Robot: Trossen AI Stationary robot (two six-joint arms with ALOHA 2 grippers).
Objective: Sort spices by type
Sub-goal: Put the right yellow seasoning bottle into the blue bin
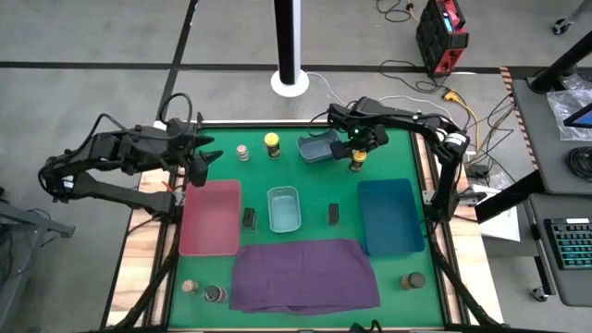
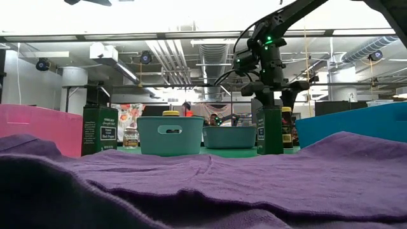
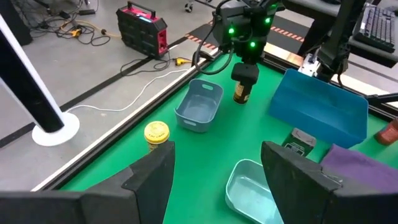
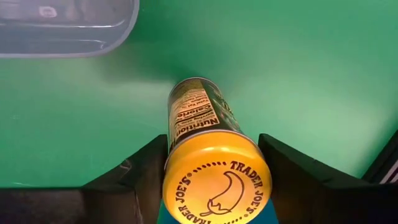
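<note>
The right pincer [image 4: 214, 186] has its fingers on either side of a yellow-lidded jar [image 4: 214, 177], gripping it just under the lid. The lid says Trader Joe's with a little chili logo, and the jar is dark with a nutrition label. It stands upright on the green table [image 4: 298, 74], directly below the pincer.

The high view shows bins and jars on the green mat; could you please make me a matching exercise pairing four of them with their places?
Things:
1. pink bin
2. blue bin
3. purple cloth
4. yellow-lidded jar

Places:
a. along the mat's near edge
b. between the right gripper's fingers
c. on the mat's left side, by the left gripper
d. on the mat's right side

Pairs: 1-c, 2-d, 3-a, 4-b
</note>
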